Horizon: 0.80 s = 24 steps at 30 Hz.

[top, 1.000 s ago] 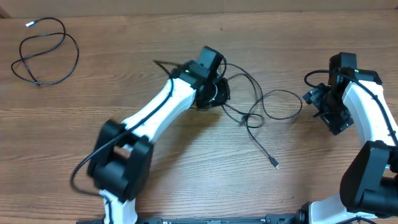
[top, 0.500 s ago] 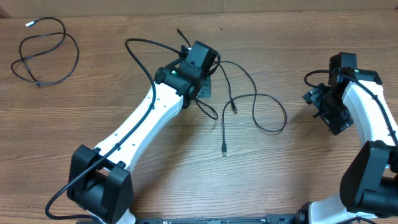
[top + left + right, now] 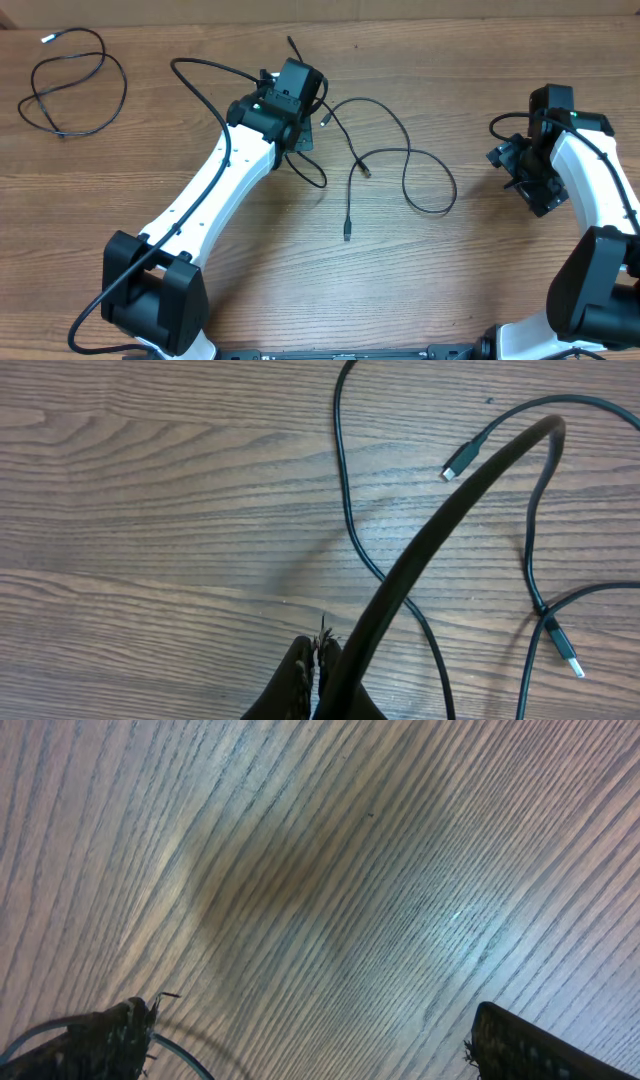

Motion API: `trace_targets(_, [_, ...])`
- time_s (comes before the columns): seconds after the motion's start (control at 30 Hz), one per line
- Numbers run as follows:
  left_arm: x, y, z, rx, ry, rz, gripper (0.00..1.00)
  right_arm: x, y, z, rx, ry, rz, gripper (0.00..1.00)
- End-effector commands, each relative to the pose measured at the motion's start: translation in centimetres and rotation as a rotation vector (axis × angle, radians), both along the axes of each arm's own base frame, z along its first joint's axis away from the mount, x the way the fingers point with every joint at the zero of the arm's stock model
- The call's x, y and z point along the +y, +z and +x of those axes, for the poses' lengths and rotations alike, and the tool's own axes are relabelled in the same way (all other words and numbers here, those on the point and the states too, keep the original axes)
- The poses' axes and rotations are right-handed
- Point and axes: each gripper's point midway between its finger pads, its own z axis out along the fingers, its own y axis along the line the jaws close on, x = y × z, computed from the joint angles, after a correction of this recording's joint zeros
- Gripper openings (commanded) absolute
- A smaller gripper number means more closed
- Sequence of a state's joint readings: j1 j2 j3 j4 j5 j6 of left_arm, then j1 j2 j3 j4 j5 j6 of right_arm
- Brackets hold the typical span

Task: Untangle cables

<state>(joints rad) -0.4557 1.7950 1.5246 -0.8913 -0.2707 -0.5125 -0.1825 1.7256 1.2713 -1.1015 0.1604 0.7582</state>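
Observation:
A loose tangle of thin black cables [image 3: 405,160] lies at the table's middle, with plug ends at the lower left [image 3: 347,233] and inside the loop [image 3: 365,172]. My left gripper [image 3: 305,130] is shut on one cable strand at the tangle's left end. In the left wrist view my jaws [image 3: 318,660] are pinched together and the held cable [image 3: 470,490] arcs up to the right, with two plugs [image 3: 455,465] on the wood beyond. A separate coiled cable [image 3: 75,85] with a pale tip lies at the far left. My right gripper [image 3: 517,170] [image 3: 310,1025] is open and empty over bare wood.
The wooden table [image 3: 300,290] carries nothing else. The left arm's own thicker black cable [image 3: 190,70] loops out to the upper left of its wrist. The right arm [image 3: 600,190] stands at the right edge.
My left gripper has moved up and to the left, dragging the held cable. The tangle has followed leftward and spread out. The right arm has not moved.

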Motion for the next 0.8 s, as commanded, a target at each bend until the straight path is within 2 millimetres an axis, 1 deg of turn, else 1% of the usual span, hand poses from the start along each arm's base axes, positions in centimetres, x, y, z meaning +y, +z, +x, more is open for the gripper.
trace_targets(0.0, [1.3, 2.2, 0.6, -0.055, 0.019, 0.008, 0.04, 0.0, 0.0, 0.0, 0.001, 0.006, -0.003, 1.0])
trace_targets(0.23, [4.0, 2.0, 0.3, -0.016, 0.077, 0.023, 0.04, 0.0, 0.0, 0.0, 0.001, 0.006, -0.003, 1.0])
trace_targets(0.27, [4.4, 2.1, 0.3, -0.016, 0.086, 0.02, 0.04, 0.0, 0.0, 0.0, 0.0, 0.006, -0.003, 1.0])
trace_targets(0.3, [5.2, 2.8, 0.1, -0.014, 0.106, 0.003, 0.04, 0.0, 0.0, 0.0, 0.001, 0.006, -0.003, 1.0])
trace_targets(0.37, [5.8, 3.5, -0.2, -0.01, 0.116, -0.037, 0.04, 0.0, 0.0, 0.0, 0.001, 0.006, -0.003, 1.0])
trace_targets(0.47, [5.6, 4.3, -0.4, 0.004, 0.109, -0.16, 0.04, 0.0, 0.0, 0.0, 0.001, 0.006, -0.003, 1.0])
trace_targets(0.57, [5.2, 4.4, -0.6, 0.032, 0.096, -0.259, 0.04, 0.0, 0.0, 0.0, 0.001, 0.006, -0.003, 1.0])
trace_targets(0.67, [3.9, 4.5, -0.9, 0.062, 0.063, -0.35, 0.04, 0.0, 0.0, 0.0, 0.001, 0.006, -0.003, 1.0])
trace_targets(0.77, [3.8, 4.5, -1.0, 0.069, 0.059, -0.356, 0.04, 0.0, 0.0, 0.0, 0.001, 0.006, -0.003, 1.0])
